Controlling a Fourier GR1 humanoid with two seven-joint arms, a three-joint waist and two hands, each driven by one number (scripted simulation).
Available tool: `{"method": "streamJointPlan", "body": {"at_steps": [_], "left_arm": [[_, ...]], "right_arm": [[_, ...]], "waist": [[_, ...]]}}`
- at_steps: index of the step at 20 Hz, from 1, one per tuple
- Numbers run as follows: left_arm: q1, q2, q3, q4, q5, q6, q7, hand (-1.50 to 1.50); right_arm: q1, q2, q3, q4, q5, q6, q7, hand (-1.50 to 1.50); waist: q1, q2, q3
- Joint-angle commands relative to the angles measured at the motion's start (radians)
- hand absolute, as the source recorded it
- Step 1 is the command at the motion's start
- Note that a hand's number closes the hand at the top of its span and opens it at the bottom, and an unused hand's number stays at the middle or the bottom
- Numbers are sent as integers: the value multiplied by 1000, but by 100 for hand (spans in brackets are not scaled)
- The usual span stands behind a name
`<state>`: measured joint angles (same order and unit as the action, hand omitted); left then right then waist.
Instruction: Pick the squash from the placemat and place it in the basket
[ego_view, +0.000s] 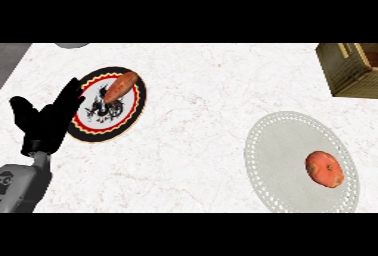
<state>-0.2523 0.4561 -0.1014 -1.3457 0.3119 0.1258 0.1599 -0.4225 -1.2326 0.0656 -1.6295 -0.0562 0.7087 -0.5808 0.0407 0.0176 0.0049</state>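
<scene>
Head view showed the squash (325, 169), a round orange-red fruit, lying flat on the pale round placemat (284, 150) at the right of the tabletop (199, 100). It sat toward the mat's right half, inside the dotted rim, with nothing touching it. In my judgement this was its starting position: it had not been picked up, and the whole task remained to be done.

A wooden basket (351, 70) stood at the upper right corner, partly cut off by the edge of the view and well apart from the placemat. Its opening faced upward, so I judged it ready to receive the squash from above.

Across the tabletop to the left lay a round plate (111, 107) with a black rim, red band and a dark figure at its centre. An elongated orange vegetable (120, 86), possibly a sweet potato, lay on the plate's upper part. It played no role in the task and looked like a distractor.

At the left edge the left hand (40, 125) was raised, its fingers (70, 95) straight and spread, holding nothing and overlapping the plate's left rim in the view. It looked to be at rest. No right hand was visible.

No brand, label or legible writing was found; a dark mark on the left forearm could not be read.
</scene>
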Motion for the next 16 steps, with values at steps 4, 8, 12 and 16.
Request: {"method": "streamJointPlan", "body": {"at_steps": [4,8,12,16], "left_arm": [[3,-18,-10,-2,3,-24,-14,0],[10,-14,6,17,-17,-3,-25,0],[22,-2,15,28,-6,-39,-31,0],[-2,-4,17,23,-26,-14,-17,0]], "right_arm": [[57,-8,99,143,99,61,-368,-150],[116,64,222,160,200,-103,-443,-150],[93,132,284,259,218,-187,-510,-150],[74,220,359,297,182,-198,-474,-150]], "waist": [[5,2,0],[0,-1,-1],[9,-2,-2],[11,-4,-3]]}}
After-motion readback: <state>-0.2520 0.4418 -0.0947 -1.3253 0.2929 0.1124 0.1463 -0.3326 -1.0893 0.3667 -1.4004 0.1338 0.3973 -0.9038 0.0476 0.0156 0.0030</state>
